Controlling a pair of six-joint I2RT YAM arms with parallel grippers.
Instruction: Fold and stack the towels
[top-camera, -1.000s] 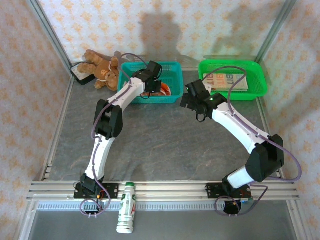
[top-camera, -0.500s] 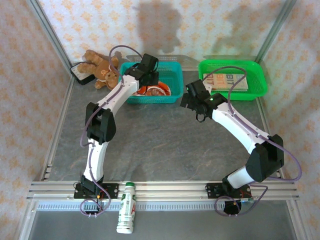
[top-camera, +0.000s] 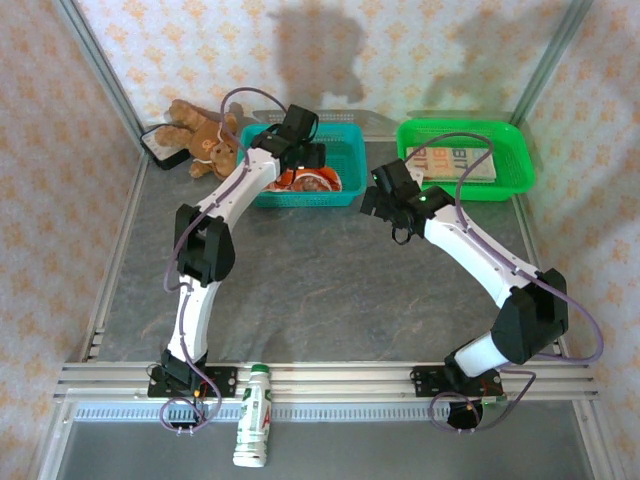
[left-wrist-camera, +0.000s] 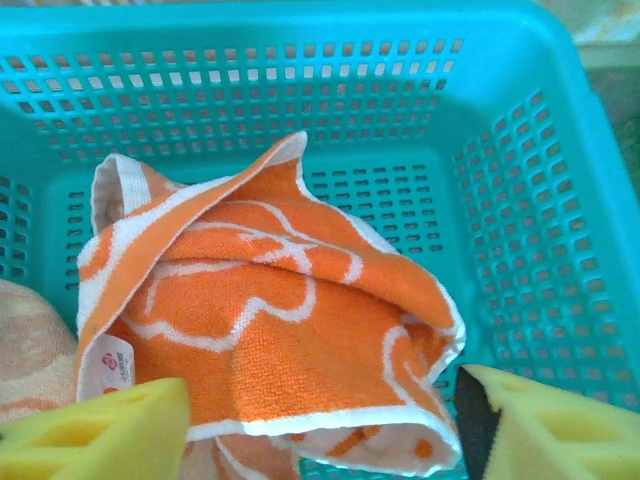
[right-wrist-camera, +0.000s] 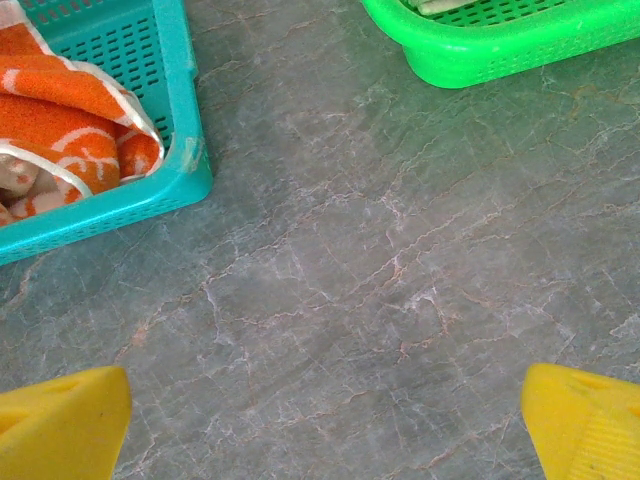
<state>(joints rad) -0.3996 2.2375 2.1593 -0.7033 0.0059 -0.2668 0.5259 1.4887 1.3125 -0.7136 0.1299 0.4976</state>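
Bright even light, soft wall shadows

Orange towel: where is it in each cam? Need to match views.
Top external: orange towel upper centre, inside the teal basket.
Left wrist: orange towel centre frame, crumpled in the basket.
Right wrist: orange towel upper-left corner, cut off by the frame edge.
Shared landmark: the teal basket's perforated wall around the towel.

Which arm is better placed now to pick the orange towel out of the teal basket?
Left. The left jaws hang open over the orange towel in the teal basket. The right jaws are open over the table, outside the basket.
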